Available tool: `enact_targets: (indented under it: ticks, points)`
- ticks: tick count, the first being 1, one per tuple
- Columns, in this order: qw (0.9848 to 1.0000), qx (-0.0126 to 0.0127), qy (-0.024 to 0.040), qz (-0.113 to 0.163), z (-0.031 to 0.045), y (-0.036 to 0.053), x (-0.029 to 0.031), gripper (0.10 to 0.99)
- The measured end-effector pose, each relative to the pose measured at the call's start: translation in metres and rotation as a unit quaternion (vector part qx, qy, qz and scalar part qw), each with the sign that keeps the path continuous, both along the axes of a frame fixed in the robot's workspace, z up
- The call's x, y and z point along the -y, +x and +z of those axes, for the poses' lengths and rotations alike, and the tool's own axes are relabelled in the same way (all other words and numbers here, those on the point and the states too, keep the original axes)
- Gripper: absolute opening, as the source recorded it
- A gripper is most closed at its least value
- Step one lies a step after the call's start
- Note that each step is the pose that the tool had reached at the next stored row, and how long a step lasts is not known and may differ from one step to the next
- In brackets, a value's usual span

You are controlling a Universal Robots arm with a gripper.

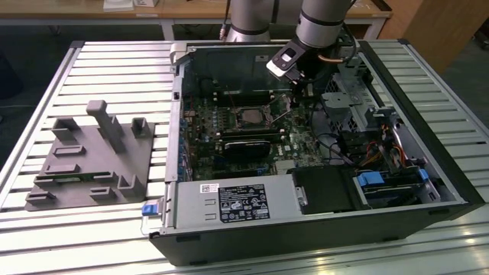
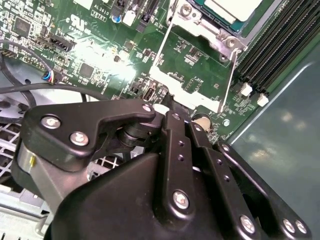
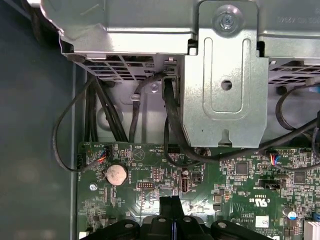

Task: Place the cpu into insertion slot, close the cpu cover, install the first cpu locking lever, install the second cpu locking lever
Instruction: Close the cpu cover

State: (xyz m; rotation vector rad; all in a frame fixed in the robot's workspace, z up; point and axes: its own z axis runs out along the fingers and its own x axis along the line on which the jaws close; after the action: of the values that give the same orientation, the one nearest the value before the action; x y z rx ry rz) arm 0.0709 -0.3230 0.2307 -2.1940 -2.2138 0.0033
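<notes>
The cpu [image 1: 251, 116] [image 2: 232, 7] lies flat in the motherboard socket, its silver top showing. The cpu cover [image 2: 200, 24], a silver metal frame, is open, tilted up away from it. The cover's thin arms [image 2: 227, 80] stick out from the socket toward the gripper. In the exterior view my gripper [image 1: 300, 86] hangs inside the open computer case, to the right of the socket and above the board. Its black fingers [image 3: 171, 205] are pressed together, and I see nothing between them. In the second wrist view the gripper [image 2: 167, 104] has its tips close to the outer edge of the open cpu cover.
A metal drive cage [image 1: 359, 103] [image 3: 225, 75] with black cables stands close beside the gripper. Memory slots [image 2: 280, 45] run along the socket. A coin battery [image 3: 116, 174] sits on the board. The power supply [image 1: 229, 200] fills the case's near end. A grey fixture [image 1: 91, 154] rests on the slatted table.
</notes>
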Motion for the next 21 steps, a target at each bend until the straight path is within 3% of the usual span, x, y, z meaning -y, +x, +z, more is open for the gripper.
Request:
enact_targets:
  ticks: [8, 21]
  points:
    - [1.0, -0.0002, 0.0003, 0.0, 0.0014, -0.0011, 0.0, 0.106]
    - [1.0, 0.001, 0.002, 0.0, 0.0042, -0.0139, 0.0, 0.106]
